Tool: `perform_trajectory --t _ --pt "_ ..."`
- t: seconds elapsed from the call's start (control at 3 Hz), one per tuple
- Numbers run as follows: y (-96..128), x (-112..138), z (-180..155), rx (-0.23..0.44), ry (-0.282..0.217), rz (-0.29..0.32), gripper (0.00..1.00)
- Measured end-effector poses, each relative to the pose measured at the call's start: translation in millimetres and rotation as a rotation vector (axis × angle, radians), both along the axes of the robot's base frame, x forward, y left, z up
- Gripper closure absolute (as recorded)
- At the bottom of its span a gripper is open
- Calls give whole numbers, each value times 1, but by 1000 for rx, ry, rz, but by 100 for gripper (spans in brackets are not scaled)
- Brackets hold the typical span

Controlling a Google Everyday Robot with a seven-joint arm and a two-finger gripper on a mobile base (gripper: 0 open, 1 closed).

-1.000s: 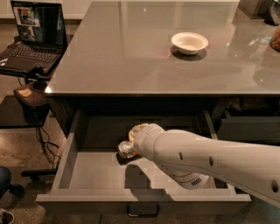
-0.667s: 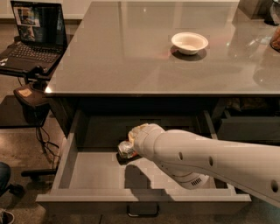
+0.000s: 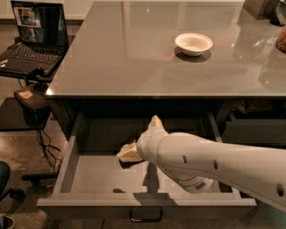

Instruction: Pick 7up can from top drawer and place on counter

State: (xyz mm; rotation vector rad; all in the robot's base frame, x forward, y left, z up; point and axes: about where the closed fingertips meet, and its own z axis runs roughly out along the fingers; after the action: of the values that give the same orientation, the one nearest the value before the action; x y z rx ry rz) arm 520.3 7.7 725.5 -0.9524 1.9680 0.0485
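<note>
The top drawer [image 3: 89, 179] stands pulled open under the counter [image 3: 134, 53], with a grey floor and a dark handle [image 3: 145, 215] on its front. My white arm comes in from the lower right and reaches down into the drawer. My gripper [image 3: 129, 153] is low over the drawer floor near the middle, towards the back. The 7up can does not show clearly; it is hidden by the gripper and wrist.
A white bowl [image 3: 193, 43] sits on the counter, right of centre. A laptop [image 3: 33, 38] on a small stand and a chair base [image 3: 38, 176] are to the left of the drawer. Dark objects stand at the counter's far right corner [image 3: 268, 9].
The gripper has opened fully inside the drawer, and a pale part of it now points up. The gripper stays at about the same spot over the drawer floor.
</note>
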Motion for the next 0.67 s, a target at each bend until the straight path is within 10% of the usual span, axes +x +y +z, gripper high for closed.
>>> perform_trajectory --t 0.67 --pt "-6 16 -17 91 76 -99 0"
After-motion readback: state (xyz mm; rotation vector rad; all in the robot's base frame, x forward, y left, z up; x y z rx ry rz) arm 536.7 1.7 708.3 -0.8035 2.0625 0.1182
